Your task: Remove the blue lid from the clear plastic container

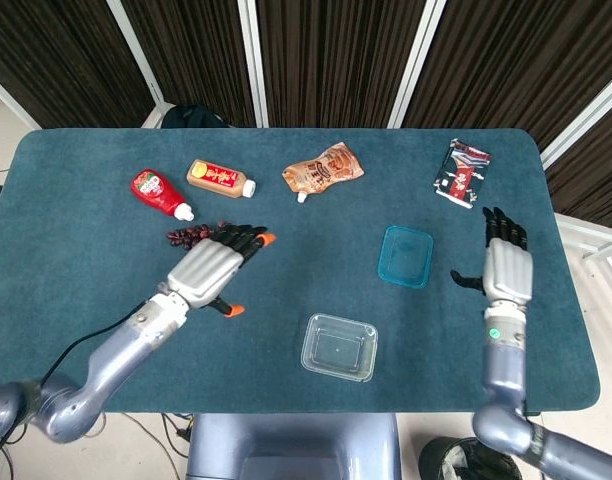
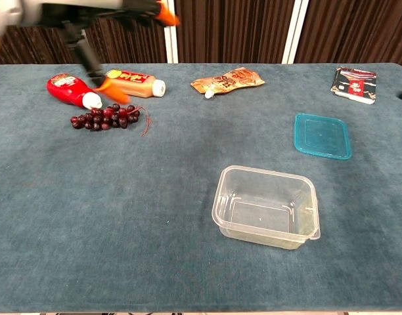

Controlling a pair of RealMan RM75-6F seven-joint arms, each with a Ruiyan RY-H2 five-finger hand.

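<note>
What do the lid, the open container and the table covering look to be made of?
Blue lid: translucent teal plastic, smooth, moulded rim. Clear container: transparent thin plastic, glossy; the cloth shows through. Table covering: matte teal fabric, probably felt or short-pile cloth, faintly mottled.

- The head view looks steeply down from high above the near edge, taking in the whole desk (image 1: 76,230).
- The chest view sits low and closer, facing straight across it.
- Both share the lid (image 1: 405,256) and the container (image 2: 267,205).

Clear, glossy plastic container (image 2: 267,206); translucent blue plastic lid (image 2: 322,136); matt, napped teal cloth on the table (image 2: 122,197); glossy red plastic bottle (image 2: 71,90); shiny foil pouch (image 2: 228,81); smooth silver metallic hands (image 1: 210,270).
</note>
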